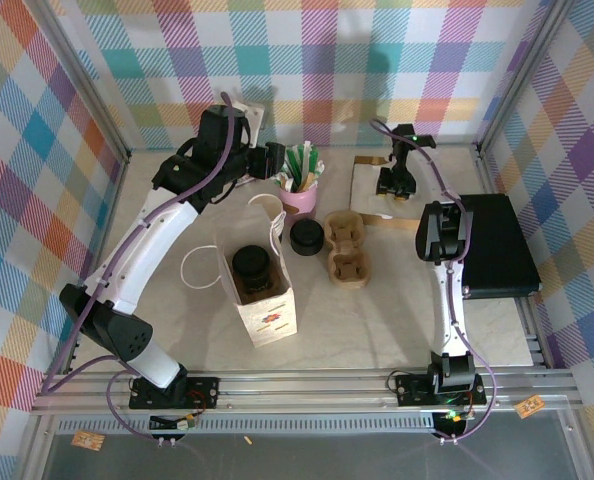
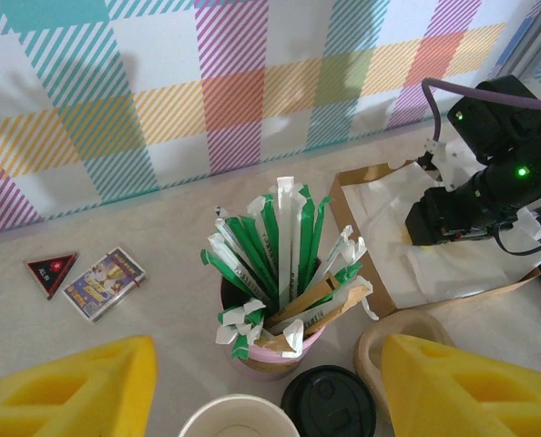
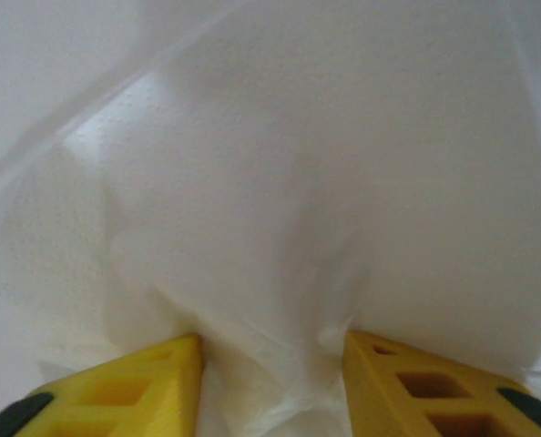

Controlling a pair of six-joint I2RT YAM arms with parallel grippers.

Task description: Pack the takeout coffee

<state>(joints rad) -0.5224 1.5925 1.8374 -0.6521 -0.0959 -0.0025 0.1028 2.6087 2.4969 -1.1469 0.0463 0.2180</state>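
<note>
You are looking at a job whose main step appears done. The takeout coffee, a small cup with its round black plastic lid facing up, is sitting upright inside the open white paper carrier bag on the desk. The bag walls are hiding the cup's side from above, so you are judging it by the lid alone.

Your right tool is working on what looks like an extra, behind the bag and off to its right. It is bearing down on a white paper napkin. Its yellow pads are closing on a puckered fold of the tissue, which is bunching up in the gap between them.

Your left tool is hanging just behind the bag, above the pink cup of green-and-white wrapped straws. It is spread wide and gripping nothing.

Just to the right of the bag a round black lidded piece is standing on the desk. You cannot tell whether it is a cup or only lids. A brown moulded cardboard cup carrier is lying beside it, farther from the bag.

What is probably remaining is carrying the napkin across to the bag, dropping it in beside the coffee, and perhaps adding a straw. The tissue is thin and is likely to slip or come up several sheets at once.
</note>
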